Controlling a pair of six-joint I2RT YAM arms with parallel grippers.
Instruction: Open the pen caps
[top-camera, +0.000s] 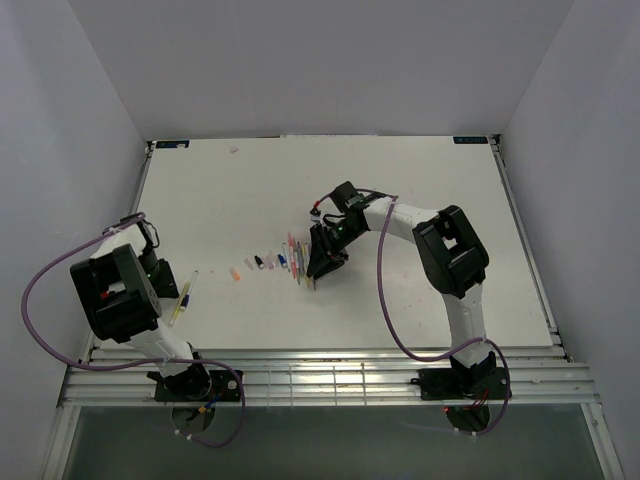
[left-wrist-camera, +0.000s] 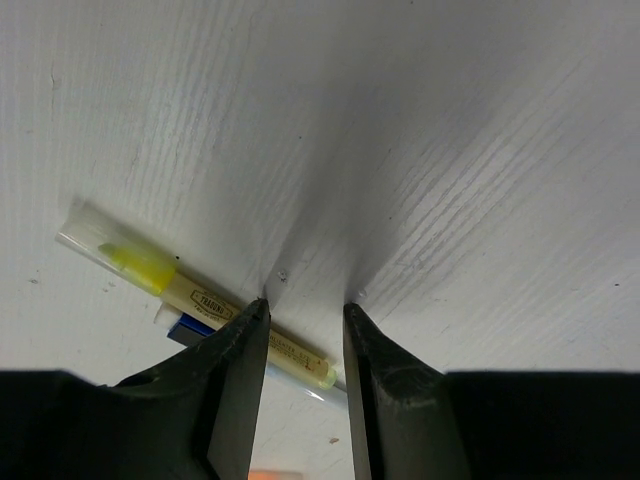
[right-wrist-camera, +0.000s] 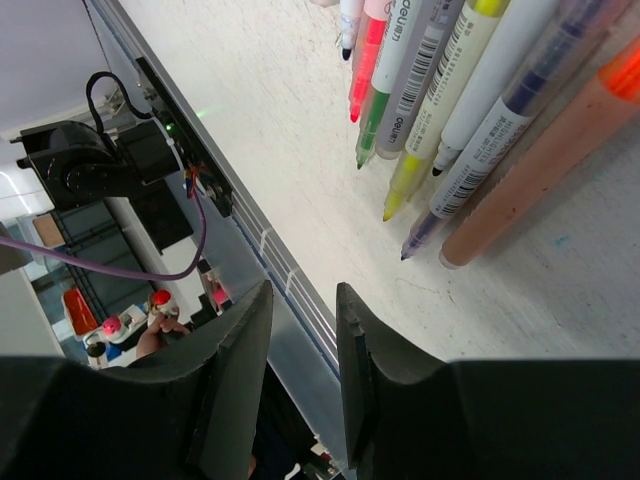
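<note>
A yellow highlighter pen with a clear cap lies on the white table, passing just behind my left gripper's fingertips; a blue piece lies beside it. The left gripper is open and holds nothing. In the top view this pen lies beside the left gripper. Several pens lie side by side, bare tips showing, up and right of my right gripper, which is open and empty. In the top view the right gripper hovers by the pen row; small loose caps lie to its left.
The table's near edge with metal rails lies just beyond the right fingertips. A purple cable hangs from the right arm. Grey walls enclose the table on three sides.
</note>
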